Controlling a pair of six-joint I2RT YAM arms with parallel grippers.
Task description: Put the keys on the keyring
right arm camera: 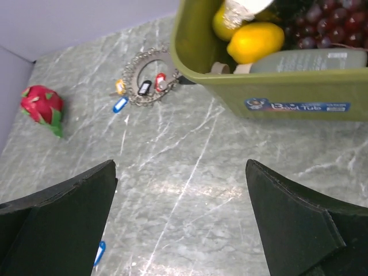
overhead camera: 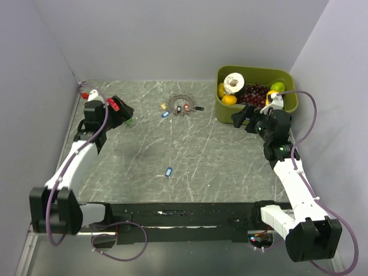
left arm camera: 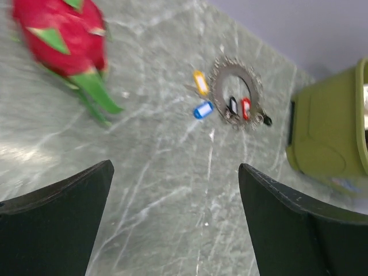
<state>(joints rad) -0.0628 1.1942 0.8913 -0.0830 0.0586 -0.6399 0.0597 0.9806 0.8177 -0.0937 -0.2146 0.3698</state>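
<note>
Ring (left arm camera: 215,86): round loop with a knobbly, metal-looking chain texture, lying flat on the grey marbled table (overhead camera: 230,167).
Key one (left arm camera: 203,109): small oblong blue plastic tag, just outside the ring on its left. Can't tell if it's touching.
Key two (overhead camera: 168,172): same blue oblong shape, well apart from the ring on its near side, lying on its own.
Other tags: yellow tag (left arm camera: 200,81) is just outside the ring, next to key one. Black tag (left arm camera: 233,105) and red tag (left arm camera: 245,107) lie inside the loop.
Left claw (left arm camera: 175,167): dark fingers spread wide with nothing between them, well left of the ring. A pink, scaly dragon fruit (left arm camera: 60,34) is near it.
Right claw (right arm camera: 181,167): also spread wide and empty, right of the ring.
Tub (right arm camera: 276,92): boxy olive plastic, just right of the ring, with a smooth lemon (right arm camera: 256,41) and dark grapes (right arm camera: 328,20) inside.
</note>
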